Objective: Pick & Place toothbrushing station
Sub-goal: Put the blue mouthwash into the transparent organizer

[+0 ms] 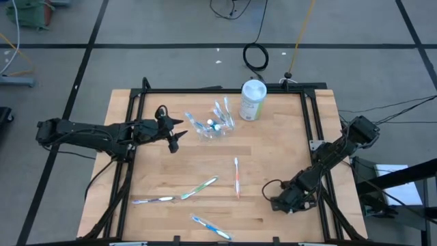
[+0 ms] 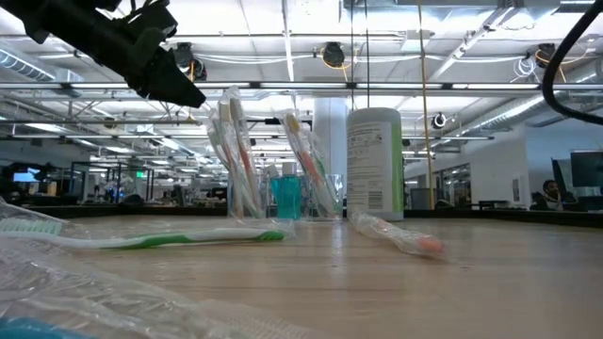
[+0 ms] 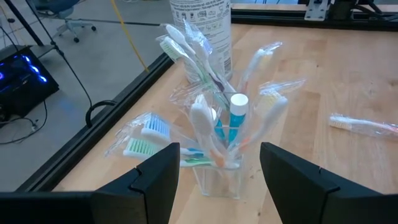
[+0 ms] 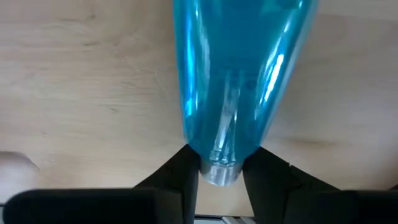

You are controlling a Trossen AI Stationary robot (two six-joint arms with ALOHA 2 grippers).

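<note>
While left jaws gape, right jaws grip blue toothpaste tube (image 4: pixel 239 81) lying flat.

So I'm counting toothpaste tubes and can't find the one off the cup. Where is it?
The blue toothpaste tube lies on the table's near right part, between the right gripper's fingers, right of the red toothbrush.

A shiny translucent blue plastic toothpaste tube (image 4: pixel 239 81) is lying flat on the pale wooden surface (image 4: pixel 81 93), its narrow silvery end sitting between the two dark fingers (image 4: pixel 183 180) of the right tool (image 4: pixel 219 177), which are pressing against it on both sides.
</note>
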